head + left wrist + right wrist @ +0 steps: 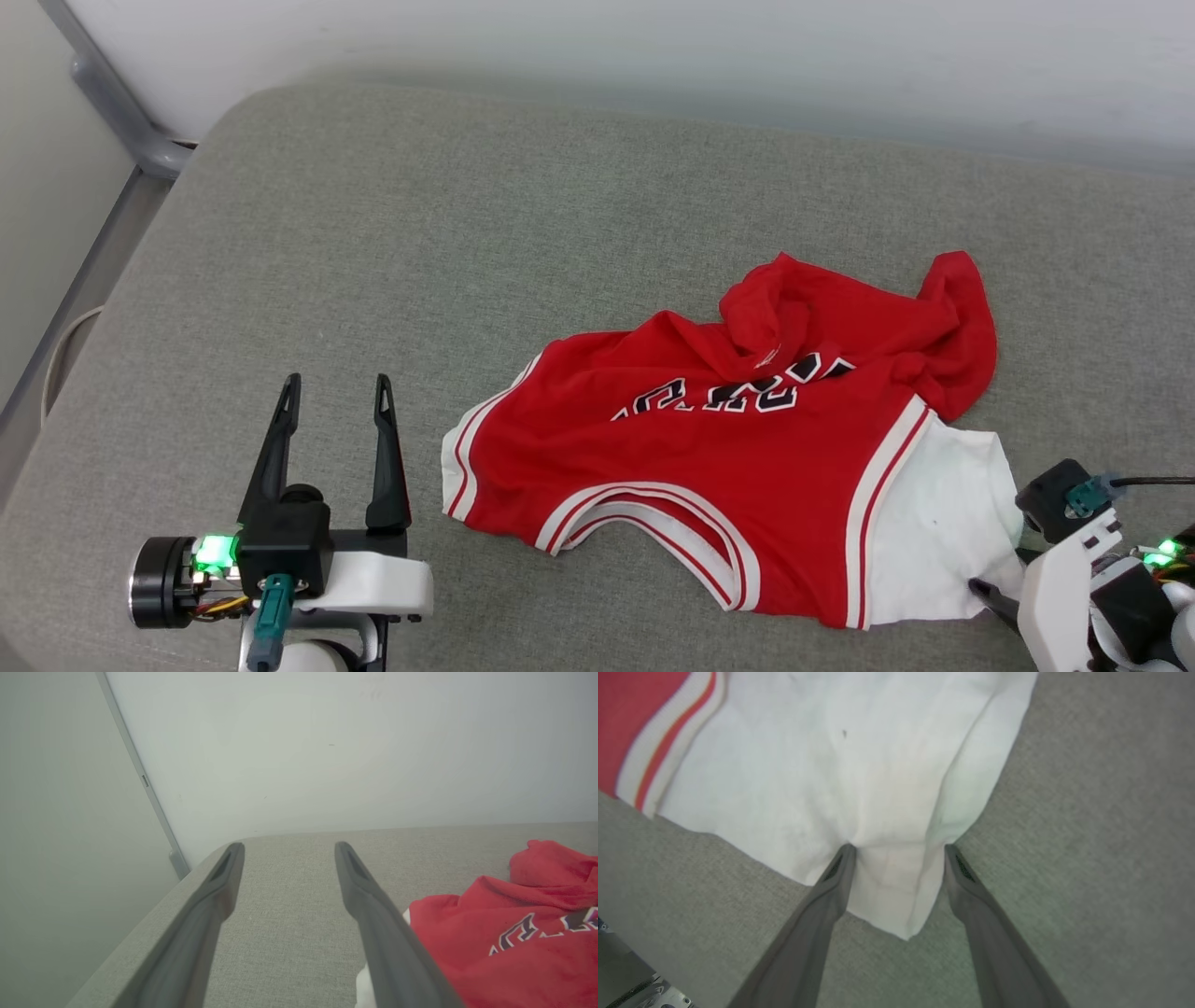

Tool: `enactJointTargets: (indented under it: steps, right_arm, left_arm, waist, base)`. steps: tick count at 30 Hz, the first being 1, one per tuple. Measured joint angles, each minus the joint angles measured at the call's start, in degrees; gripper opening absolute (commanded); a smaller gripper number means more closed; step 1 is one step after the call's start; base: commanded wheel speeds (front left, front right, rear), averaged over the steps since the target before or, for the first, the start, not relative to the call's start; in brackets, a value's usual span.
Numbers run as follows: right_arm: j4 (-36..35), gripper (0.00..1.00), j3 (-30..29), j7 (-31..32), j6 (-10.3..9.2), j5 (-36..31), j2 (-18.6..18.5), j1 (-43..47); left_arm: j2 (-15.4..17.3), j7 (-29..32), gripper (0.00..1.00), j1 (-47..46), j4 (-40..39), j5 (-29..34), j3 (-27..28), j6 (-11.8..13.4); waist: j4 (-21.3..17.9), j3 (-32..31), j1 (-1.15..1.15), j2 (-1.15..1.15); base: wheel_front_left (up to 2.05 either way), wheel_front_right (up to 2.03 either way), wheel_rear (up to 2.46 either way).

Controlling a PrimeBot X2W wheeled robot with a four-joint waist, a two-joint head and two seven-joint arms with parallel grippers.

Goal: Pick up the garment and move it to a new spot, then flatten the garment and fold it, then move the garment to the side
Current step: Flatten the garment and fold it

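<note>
Our right gripper (899, 848) stands with its two long dark fingers spread wide and nothing clamped between them. Its tips rest at the near corner of the white short sleeve (831, 765), so the corner's point lies in the gap between the fingers, and a crease runs up the cloth from one tip. We see that this sleeve belongs to the crumpled red jersey T-shirt (709, 485), which lies on the grey woven cushion (420, 233), right of centre in the head view. The shirt lies chest up, its black white-outlined lettering partly hidden under a bunched fold of red cloth at the far side. Red-and-white stripe trim edges the neckline and the sleeve seams. Our left gripper (338, 383) hovers just beside the shirt's other white sleeve, fingers likewise apart and empty, pointing toward the pale wall (653, 37).
</note>
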Motion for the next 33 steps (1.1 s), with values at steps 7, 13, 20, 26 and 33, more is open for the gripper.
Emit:
enactJointTargets:
  steps: [7, 13, 20, 26, 33]
  right_arm:
    - [0.4, 0.0, -3.2, -9.9, 0.47, 0.4, 1.0, -2.6]
    - [-4.6, 0.0, -12.2, -12.6, 0.47, 1.9, 0.5, 0.7]
    - [-7.4, 0.0, -26.2, -11.2, 0.47, 2.0, 1.3, 9.9]
    - [-4.6, 0.0, -35.1, -9.2, 0.47, 0.8, 4.5, 16.3]
    - [2.3, 0.0, -41.0, -7.6, 0.47, -0.8, 8.7, 20.0]
  left_arm:
    - [-1.8, 0.0, 1.0, 1.3, 1.9, 2.2, 3.0, -3.0]
    - [-2.7, 0.0, 1.0, 3.4, 2.1, 3.3, 4.7, -4.5]
    - [-4.0, 0.0, 1.0, 4.6, 2.2, 4.3, 6.1, -6.0]
    - [-4.9, 0.0, 1.0, 4.7, 2.6, 5.1, 6.6, -7.4]
    - [-5.7, 0.0, 1.0, 4.7, 3.1, 5.9, 7.2, -8.7]
  waist:
    - [-1.6, -2.4, 0.01, 0.0]
    - [-3.1, -4.3, 0.01, 0.0]
    - [-5.0, -5.2, 0.01, 0.0]
    - [-5.6, -5.3, 0.01, 0.0]
    - [-5.1, -4.9, 0.01, 0.0]
  base:
    - [0.0, 0.0, 0.0]
    - [0.0, 0.0, 0.0]
    - [0.0, 0.0, 0.0]
    - [0.0, 0.0, 0.0]
    - [0.0, 0.0, 0.0]
